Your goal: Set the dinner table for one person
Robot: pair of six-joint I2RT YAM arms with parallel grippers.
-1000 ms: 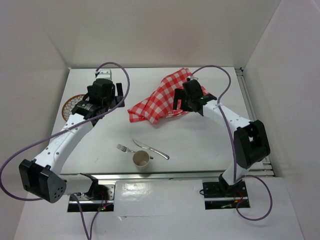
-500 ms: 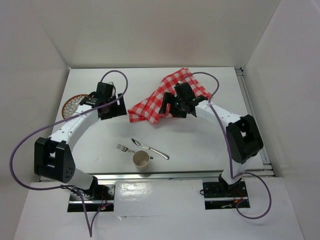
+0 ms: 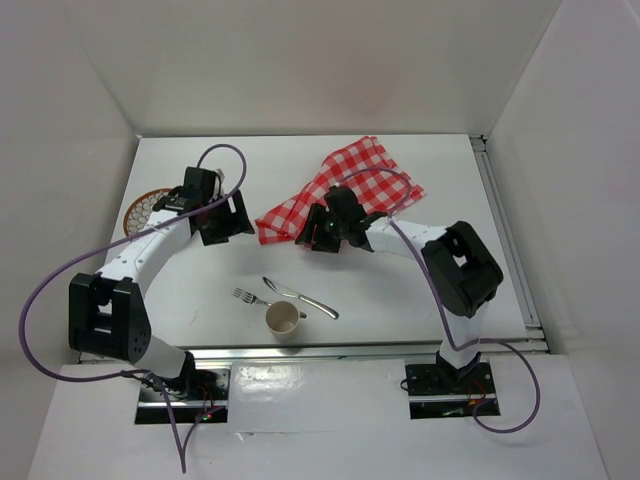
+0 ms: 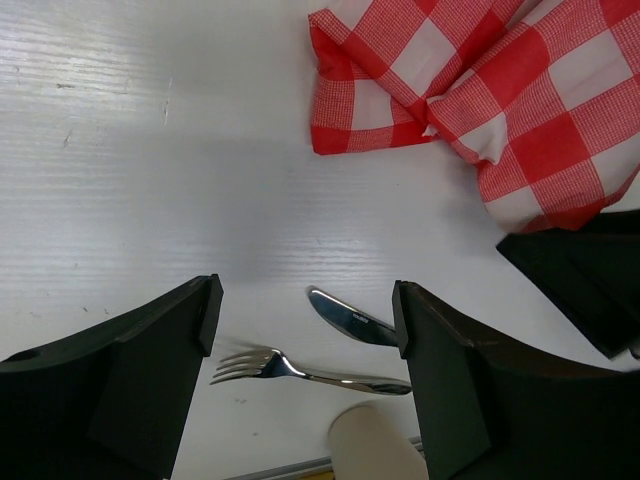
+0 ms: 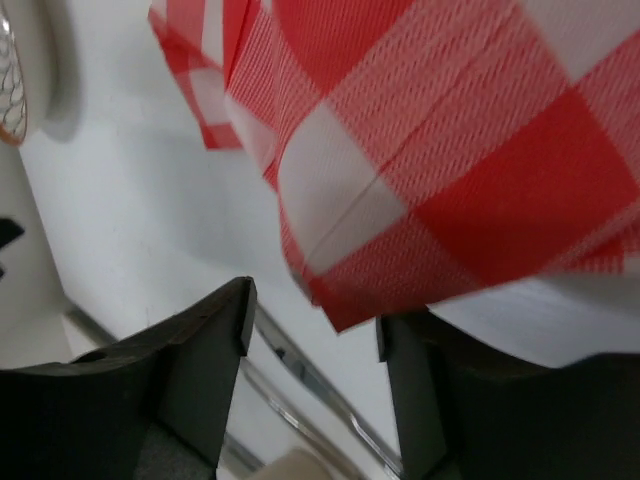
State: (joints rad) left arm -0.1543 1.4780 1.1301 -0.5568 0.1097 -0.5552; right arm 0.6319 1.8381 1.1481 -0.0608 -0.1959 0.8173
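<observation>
The white dinner table (image 3: 400,280) holds a crumpled red-and-white checked cloth (image 3: 345,185) at the back middle. A fork (image 3: 248,297), a knife (image 3: 302,297) and a cream cup (image 3: 283,319) lie near the front edge. My left gripper (image 3: 228,224) is open and empty, left of the cloth; its wrist view looks down on the fork (image 4: 300,372), knife (image 4: 350,317) and cloth (image 4: 480,100). My right gripper (image 3: 316,235) is open at the cloth's near edge; a cloth corner (image 5: 345,300) hangs between its fingers.
A round patterned plate (image 3: 143,209) sits at the table's left edge behind the left arm, and its rim shows in the right wrist view (image 5: 10,90). White walls enclose the table on three sides. A metal rail (image 3: 505,225) runs along the right edge.
My right gripper has moved left along the cloth to its near edge. My left arm has folded and its gripper has swung nearer and right, toward the cloth's left corner.
</observation>
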